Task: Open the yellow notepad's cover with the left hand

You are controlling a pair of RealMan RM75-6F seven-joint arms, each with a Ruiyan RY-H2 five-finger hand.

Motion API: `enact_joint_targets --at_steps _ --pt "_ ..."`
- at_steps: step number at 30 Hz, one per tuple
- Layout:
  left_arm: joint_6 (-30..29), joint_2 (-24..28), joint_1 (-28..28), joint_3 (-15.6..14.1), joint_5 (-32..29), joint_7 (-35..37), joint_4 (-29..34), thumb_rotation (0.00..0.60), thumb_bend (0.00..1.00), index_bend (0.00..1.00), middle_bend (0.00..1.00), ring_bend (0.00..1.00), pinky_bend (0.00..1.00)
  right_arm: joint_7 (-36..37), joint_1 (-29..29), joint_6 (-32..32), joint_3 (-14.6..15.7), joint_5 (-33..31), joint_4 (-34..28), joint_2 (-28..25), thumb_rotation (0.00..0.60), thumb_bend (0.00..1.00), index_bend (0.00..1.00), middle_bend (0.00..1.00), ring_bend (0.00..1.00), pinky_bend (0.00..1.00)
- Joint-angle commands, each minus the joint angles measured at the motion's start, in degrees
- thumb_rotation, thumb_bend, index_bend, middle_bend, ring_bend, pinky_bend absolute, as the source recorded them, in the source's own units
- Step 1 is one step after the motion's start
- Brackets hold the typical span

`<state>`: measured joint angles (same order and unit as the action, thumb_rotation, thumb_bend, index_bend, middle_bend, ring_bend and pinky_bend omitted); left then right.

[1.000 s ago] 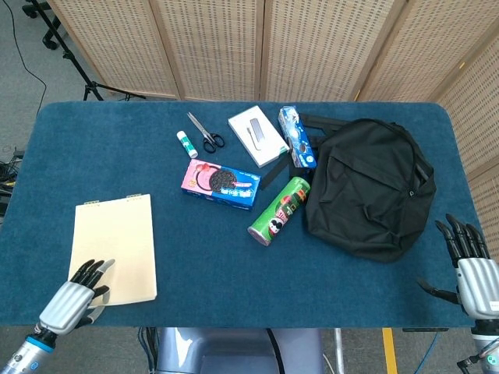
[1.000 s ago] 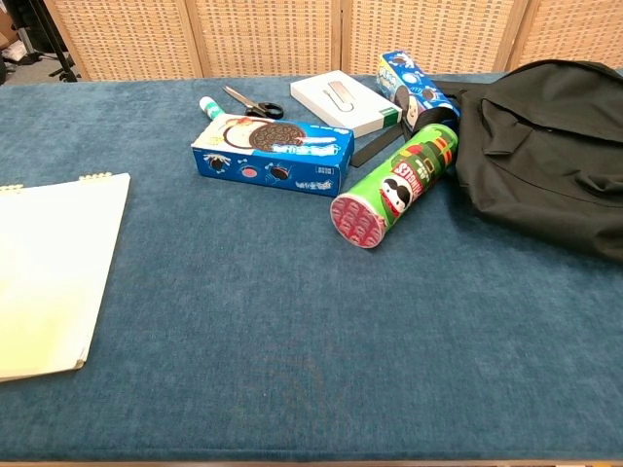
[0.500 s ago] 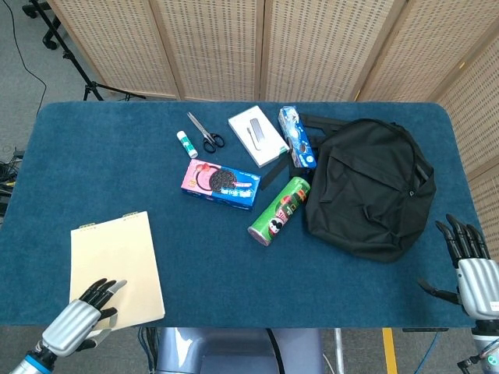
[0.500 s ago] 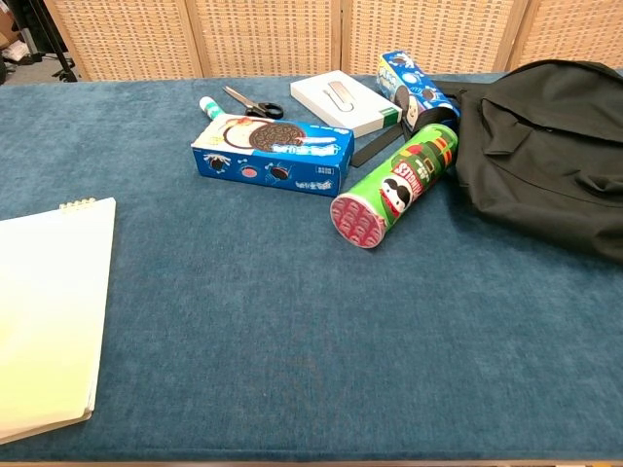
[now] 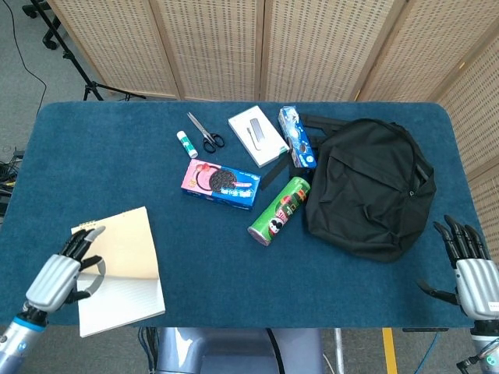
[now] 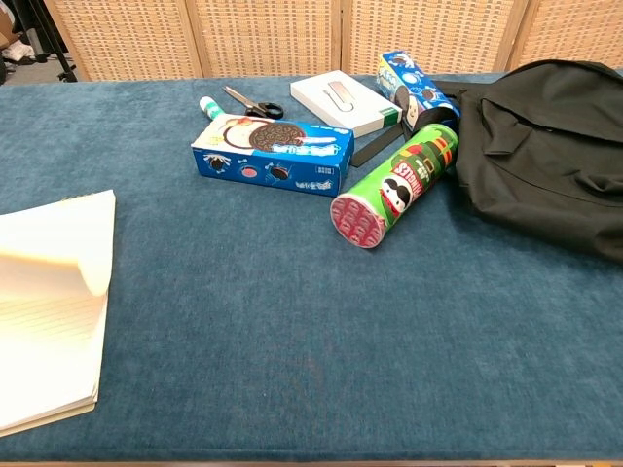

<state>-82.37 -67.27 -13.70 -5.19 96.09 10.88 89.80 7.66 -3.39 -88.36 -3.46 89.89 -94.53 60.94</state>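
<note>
The yellow notepad (image 5: 129,257) lies at the table's front left corner, partly over the front edge. Its cover (image 5: 125,241) is lifted and curls upward, baring a white lined page (image 5: 129,300) below it. My left hand (image 5: 58,276) is at the pad's left side and pinches the raised cover between thumb and fingers. In the chest view the notepad (image 6: 49,321) shows at the far left with its cover (image 6: 58,248) bowed up; the left hand is out of that frame. My right hand (image 5: 468,269) hangs off the table's front right corner with fingers apart, holding nothing.
A blue Oreo box (image 5: 221,184), a green Pringles can (image 5: 279,210) on its side and a black backpack (image 5: 370,187) fill the middle and right. Scissors (image 5: 206,132), a glue stick (image 5: 187,144), a white box (image 5: 257,135) and a blue cookie pack (image 5: 297,137) lie behind them.
The left hand dragged the pad toward the front edge, then moved up along its left side and lifted the cover, exposing the lined page. The right hand stayed put.
</note>
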Motion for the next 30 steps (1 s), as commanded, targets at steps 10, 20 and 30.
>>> enact_joint_targets --at_steps 10,20,30 --pt "14.81 -3.30 -15.18 19.77 -22.37 -9.73 -9.51 0.600 0.66 0.80 0.00 0.00 0.00 -0.14 -0.35 0.86 -0.34 -0.99 0.33 0.25 0.600 0.13 0.02 0.00 0.00 0.00" --pt "22.45 -11.93 -23.50 25.93 -32.36 -13.19 -28.66 0.600 0.66 0.80 0.00 0.00 0.00 -0.71 -0.96 2.42 -0.69 -2.47 0.78 0.94 0.600 0.13 0.02 0.00 0.00 0.00" --pt "30.74 -19.94 -30.01 28.86 -38.43 -13.73 -48.03 0.600 0.43 0.52 0.00 0.00 0.00 -2.84 -1.57 3.72 -1.08 -3.90 1.25 1.85 0.600 0.13 0.02 0.00 0.00 0.00"
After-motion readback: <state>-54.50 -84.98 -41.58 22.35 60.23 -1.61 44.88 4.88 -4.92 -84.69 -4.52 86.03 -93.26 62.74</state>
